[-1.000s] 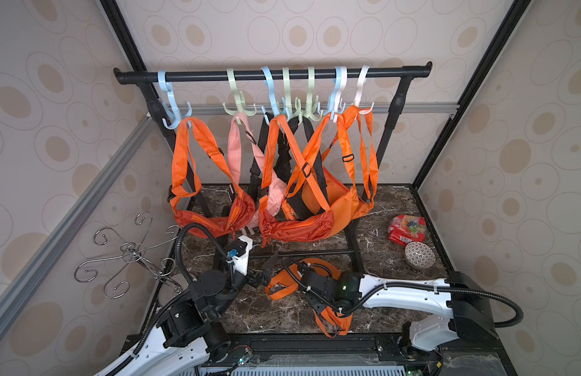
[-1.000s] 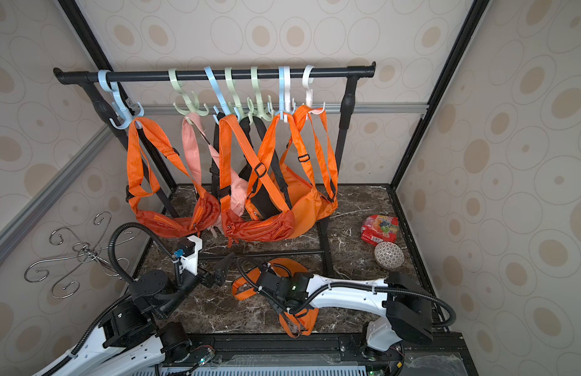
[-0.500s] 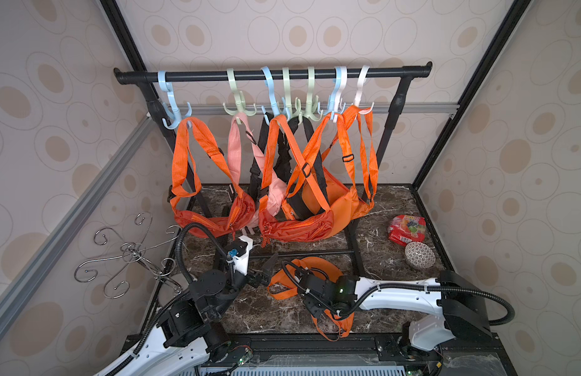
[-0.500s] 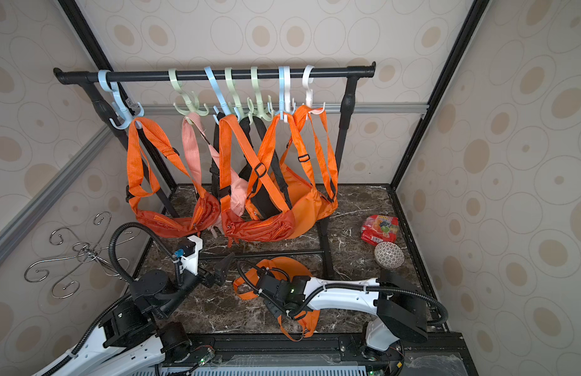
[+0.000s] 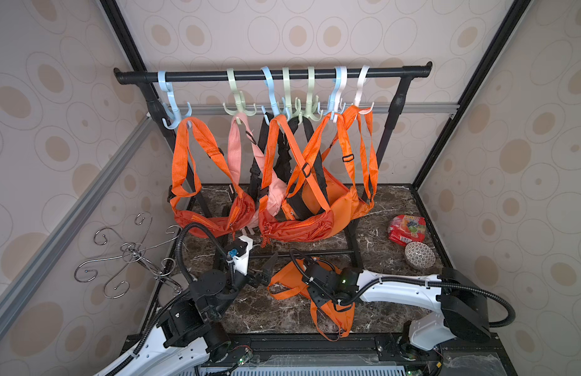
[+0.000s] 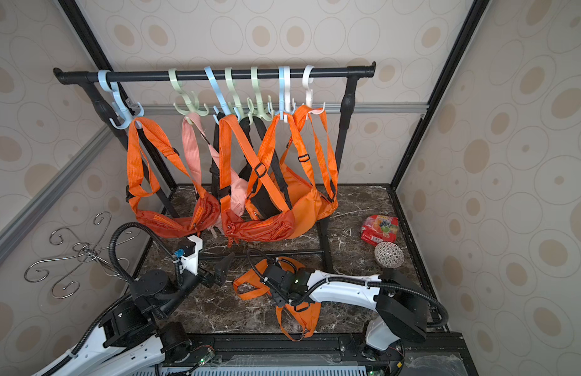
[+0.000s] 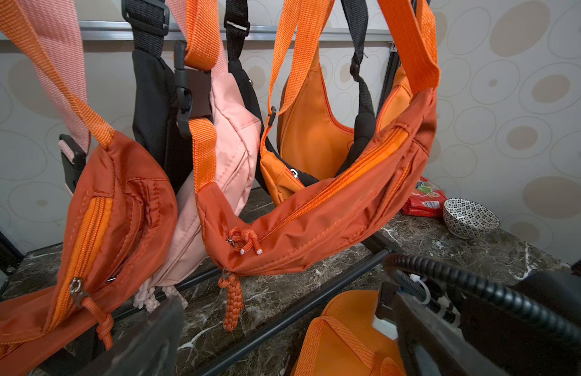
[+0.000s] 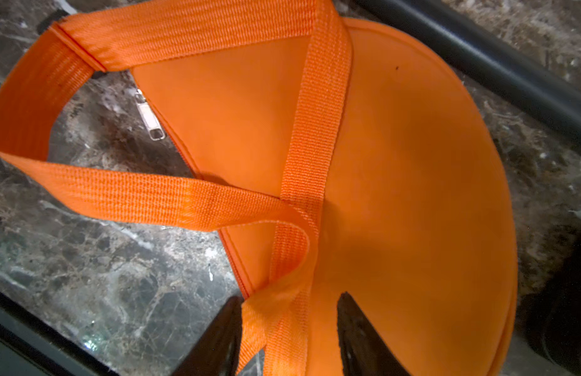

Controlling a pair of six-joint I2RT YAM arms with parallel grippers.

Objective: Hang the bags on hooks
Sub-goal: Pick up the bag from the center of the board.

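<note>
1. Dealing with a bag (image 8: 412, 179) of thin orange fabric; judging it light, limp and a little slick, likely sagging and swinging once lifted; nothing fragile showing.
2. Finding it lying flat on the table (image 5: 380, 208) at 6 o'clock, just in front of the rack's (image 5: 201, 76) bottom bar; not yet hanging.
3. Favouring the strap (image 8: 136, 192) as the place to take hold; picking the woven loop near its top and leaving a span free to slip over a hook (image 5: 173, 109); avoiding the smooth body, probably sliding out of a pinch.
4. Reaching in low from 4 o'clock with the right arm, wrist bent down over the bag; right gripper (image 8: 289, 312) standing with jaws apart, straddling a fold of strap, touching it on one side only, not pinching it.
5. Waiting at 7 o'clock with the left arm, forearm raised, pointing toward 2 o'clock at the hung bags; left gripper (image 5: 266, 271) spread wide, holding nothing, near the strap but apart from it.
</note>
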